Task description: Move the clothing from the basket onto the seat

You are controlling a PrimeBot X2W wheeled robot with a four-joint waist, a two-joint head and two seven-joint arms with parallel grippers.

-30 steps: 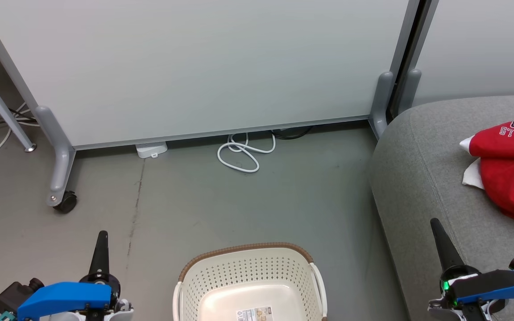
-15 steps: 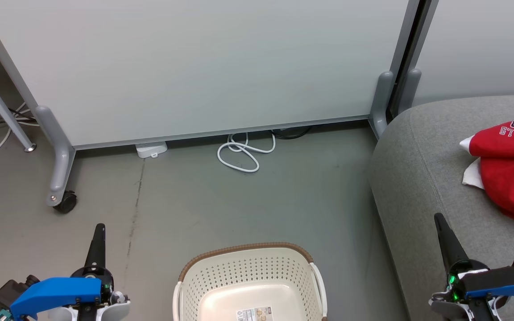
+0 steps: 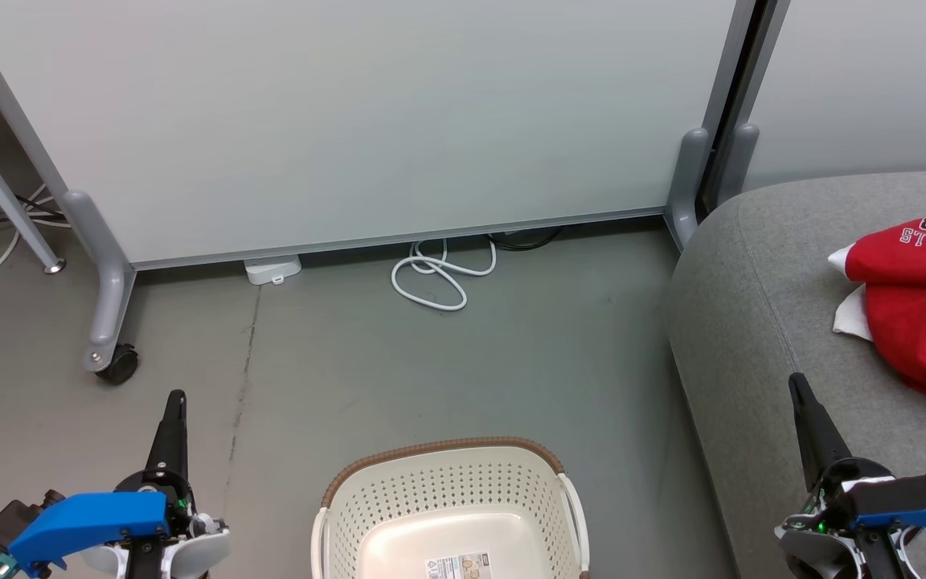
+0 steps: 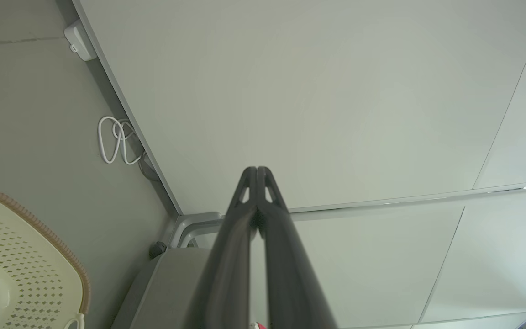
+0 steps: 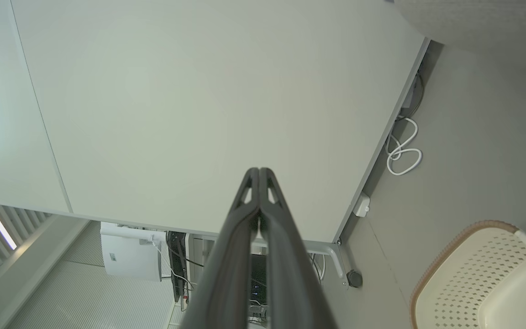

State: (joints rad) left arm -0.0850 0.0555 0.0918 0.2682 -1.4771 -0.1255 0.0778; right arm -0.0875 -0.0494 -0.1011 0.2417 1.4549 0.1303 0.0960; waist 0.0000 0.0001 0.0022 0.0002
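Observation:
The red clothing (image 3: pixel 921 305) with "BULLS" and 23 lies bunched on the grey seat (image 3: pixel 760 322) at the right of the head view. On the floor at bottom centre stands the cream basket (image 3: pixel 451 494) with a brown rim; only a label shows on its bare bottom. My left gripper (image 3: pixel 177 398) is shut and holds nothing, left of the basket above the floor. My right gripper (image 3: pixel 795 380) is shut with nothing in it, over the seat's front edge, left of the clothing. Each wrist view shows the basket's corner (image 4: pixel 25 256) (image 5: pixel 477 274) and closed fingertips (image 4: pixel 256 172) (image 5: pixel 259 172).
A pale partition panel (image 3: pixel 350 121) on grey wheeled feet (image 3: pixel 109 305) stands behind the basket. A coiled white cable (image 3: pixel 439 277) and a white power block (image 3: pixel 272 269) lie at its base. Bare grey floor lies between the partition and the basket.
Both arms have slid slightly outward and up in the head view. The left moved toward the upper left, the right toward the upper right. Clothing and basket have stayed put.

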